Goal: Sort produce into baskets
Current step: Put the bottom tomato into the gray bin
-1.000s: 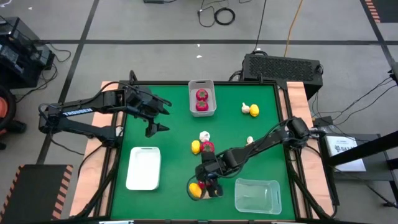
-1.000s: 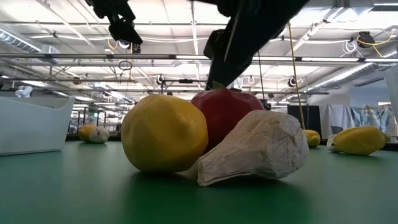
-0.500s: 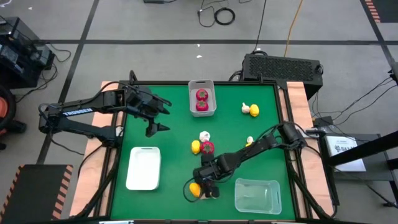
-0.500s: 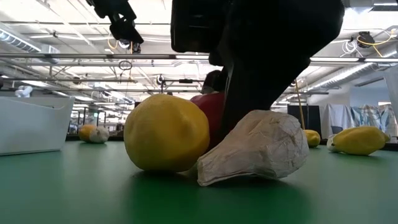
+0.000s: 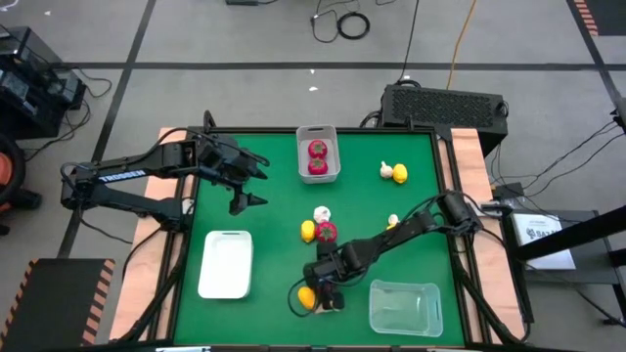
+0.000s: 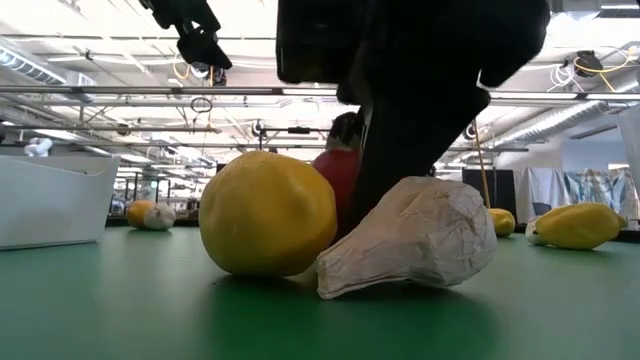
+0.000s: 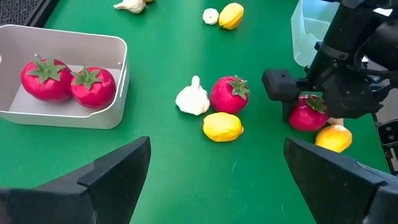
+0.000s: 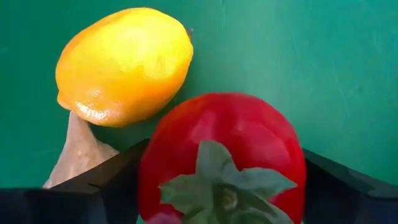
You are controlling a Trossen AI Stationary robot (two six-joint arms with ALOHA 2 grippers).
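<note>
Your right gripper [image 5: 324,293] is down at the near edge of the green table [image 5: 274,210], jaws either side of a red tomato [image 8: 222,155], which sits between the two fingers [image 8: 99,186] and fills the gap; I can't tell whether the pads are actually pressing on it. Touching that tomato are a lemon [image 8: 123,63] and a garlic bulb [image 8: 78,154], all in one tight cluster; in the low view the lemon [image 6: 267,213] and garlic [image 6: 412,238] sit on the mat right in front of the arm. Just right of the cluster you have the clear tub [image 5: 405,307], with the shallow white tray [image 5: 226,263] off to the left. Mid-table, a second cluster: lemon [image 7: 222,127], tomato [image 7: 229,94] and garlic [image 7: 193,99], touching or nearly so. Right of that, a garlic [image 5: 393,221] with a lemon touching it. Further back on the right, a lemon [image 5: 399,174] with a garlic [image 5: 385,169] beside it. At the far edge the grey-white bin [image 7: 118,74] holds two tomatoes [image 7: 46,79] side by side. Your left gripper [image 5: 245,183] hangs over the far-left of the table, jaws wide apart, holding nothing.
</note>
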